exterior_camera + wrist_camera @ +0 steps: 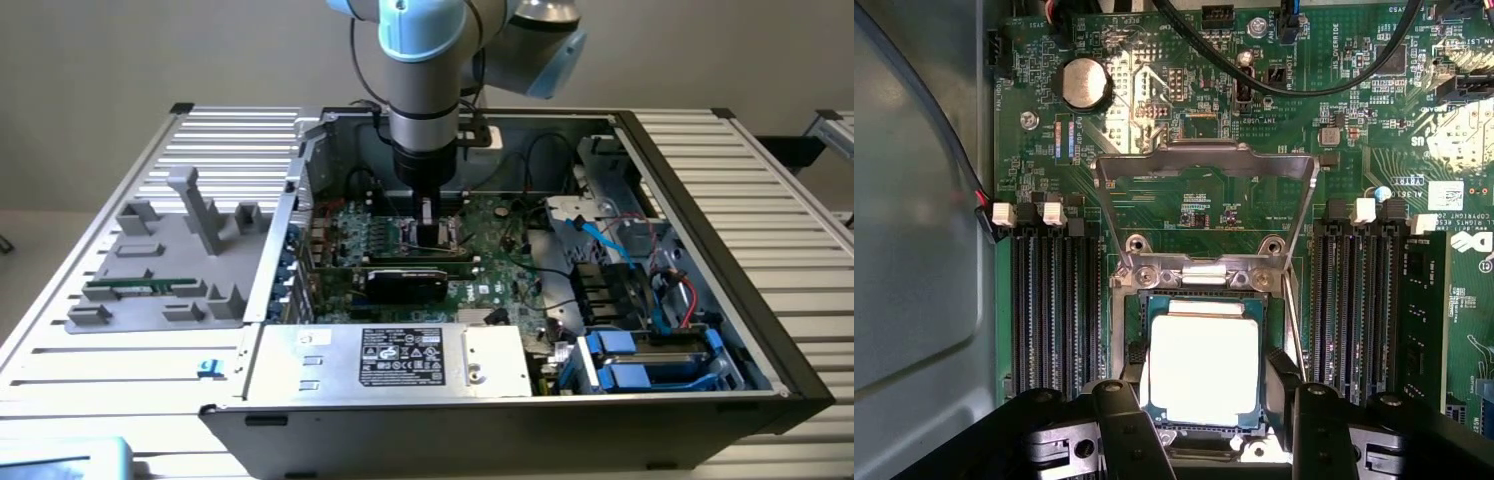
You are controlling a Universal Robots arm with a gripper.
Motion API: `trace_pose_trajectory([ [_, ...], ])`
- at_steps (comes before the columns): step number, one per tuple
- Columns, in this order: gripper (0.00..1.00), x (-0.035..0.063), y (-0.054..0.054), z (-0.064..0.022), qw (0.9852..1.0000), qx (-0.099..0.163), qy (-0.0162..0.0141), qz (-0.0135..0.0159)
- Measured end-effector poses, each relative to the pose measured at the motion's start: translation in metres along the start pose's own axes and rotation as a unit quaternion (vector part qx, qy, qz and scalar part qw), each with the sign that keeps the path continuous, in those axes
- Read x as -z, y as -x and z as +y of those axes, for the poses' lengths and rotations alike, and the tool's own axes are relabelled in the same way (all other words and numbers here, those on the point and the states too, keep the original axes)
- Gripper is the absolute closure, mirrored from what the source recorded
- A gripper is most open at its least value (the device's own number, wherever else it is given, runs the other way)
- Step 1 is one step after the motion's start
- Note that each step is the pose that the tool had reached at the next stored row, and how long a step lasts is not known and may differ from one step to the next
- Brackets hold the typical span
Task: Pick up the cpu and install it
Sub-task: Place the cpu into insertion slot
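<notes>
Fingers (pixel 1126 428) look clamped on the cpu (pixel 1204 370), which sits flat inside the socket (pixel 1118 320), metal top up, longer side pointing at the socket's raised frame (pixel 1204 158).

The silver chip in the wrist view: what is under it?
The cpu sits over a dark socket on the green motherboard; only the socket's rim shows. Whatever lies directly beneath is covered.
</notes>
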State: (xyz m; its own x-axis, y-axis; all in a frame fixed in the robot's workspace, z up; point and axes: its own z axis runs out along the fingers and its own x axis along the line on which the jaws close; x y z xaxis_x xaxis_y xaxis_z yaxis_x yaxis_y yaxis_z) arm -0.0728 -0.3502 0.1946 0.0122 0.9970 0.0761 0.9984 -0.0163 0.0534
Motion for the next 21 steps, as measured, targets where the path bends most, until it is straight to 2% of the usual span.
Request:
trace_pose_trajectory([
  [21,0.45,-0.0001,0.0,-0.0006,1.0,0.006,-0.0005,0.0003],
])
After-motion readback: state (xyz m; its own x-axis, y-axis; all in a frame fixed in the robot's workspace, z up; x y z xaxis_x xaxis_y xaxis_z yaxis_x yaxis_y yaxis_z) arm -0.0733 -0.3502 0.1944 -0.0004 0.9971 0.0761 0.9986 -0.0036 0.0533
